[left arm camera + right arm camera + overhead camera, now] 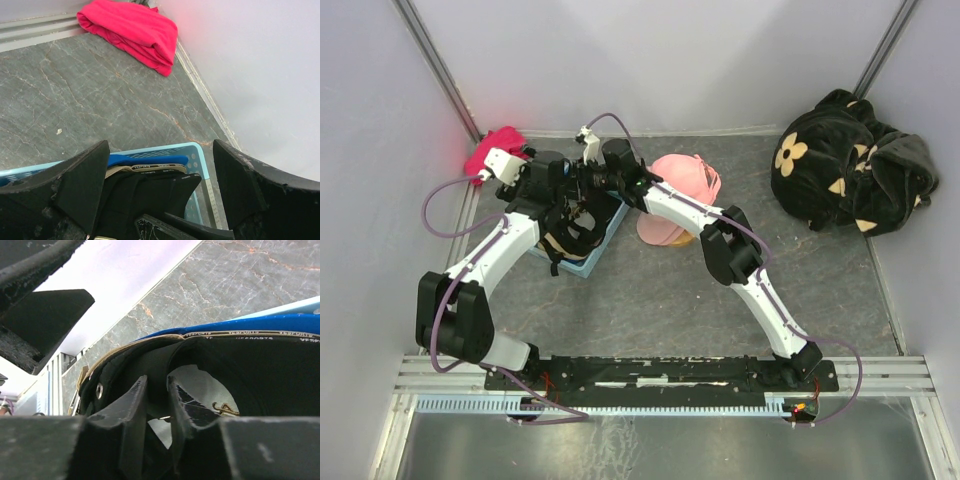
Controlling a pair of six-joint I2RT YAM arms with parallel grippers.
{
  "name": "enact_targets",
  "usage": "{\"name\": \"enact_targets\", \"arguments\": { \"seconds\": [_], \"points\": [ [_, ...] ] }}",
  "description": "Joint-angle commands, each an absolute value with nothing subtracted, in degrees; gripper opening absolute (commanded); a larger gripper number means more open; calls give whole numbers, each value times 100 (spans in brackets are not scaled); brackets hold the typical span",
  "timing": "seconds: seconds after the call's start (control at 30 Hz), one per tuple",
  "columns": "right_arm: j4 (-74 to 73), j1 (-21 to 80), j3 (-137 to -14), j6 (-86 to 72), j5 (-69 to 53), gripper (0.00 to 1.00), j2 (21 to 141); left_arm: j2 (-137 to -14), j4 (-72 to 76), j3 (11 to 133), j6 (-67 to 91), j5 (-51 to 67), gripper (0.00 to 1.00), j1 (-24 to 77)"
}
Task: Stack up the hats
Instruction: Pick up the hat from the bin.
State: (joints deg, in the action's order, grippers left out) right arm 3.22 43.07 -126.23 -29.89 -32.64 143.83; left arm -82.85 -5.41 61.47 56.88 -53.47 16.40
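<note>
- The hats sit in two places: a nested pile of caps point(572, 238) lies in the light blue basket point(607, 235), and a pink cap point(682, 178) lies on the floor to the right of the basket, apart from it.
- In the right wrist view the pile shows a black cap point(240, 370) turned open side toward the camera, with a tan edge point(125, 346) and a bright blue cap point(240, 322) just behind it.
- The right gripper point(157, 381) reaches into the black cap over the basket. Its fingers point(134, 415) are drawn close, with only a slim gap between them. Whether cap fabric is nipped in that gap cannot be told.
- The left gripper point(160, 145) hangs over the basket's far end, its fingers point(75, 185) spread wide and holding nothing. The black cap lies below them.
- The left wrist view shows the basket's slotted rim and the folded red cloth point(130, 27) beyond the basket, against the wall.
- Only the top view shows the pink cap, and a black plush heap with beige flowers point(850, 165) far right of the basket.
- In the top view the two arms hide the grippers' tips.
</note>
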Motion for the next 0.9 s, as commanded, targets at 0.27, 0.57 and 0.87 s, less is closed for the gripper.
{"name": "enact_targets", "arguments": {
  "seconds": [0.27,0.57,0.87],
  "points": [
    [504,4320,-12153,-2744,-3162,1,13662,-8220,-313,6126,5437,-5448,90,1592],
    [130,4322,-12472,-2475,-2943,1,13324,-8187,-263,6117,5343,-5394,91,1597],
    [-163,4402,-12568,-2162,-2786,1,12938,-8074,-54,6085,5311,-5153,92,1556]
  ]
}}
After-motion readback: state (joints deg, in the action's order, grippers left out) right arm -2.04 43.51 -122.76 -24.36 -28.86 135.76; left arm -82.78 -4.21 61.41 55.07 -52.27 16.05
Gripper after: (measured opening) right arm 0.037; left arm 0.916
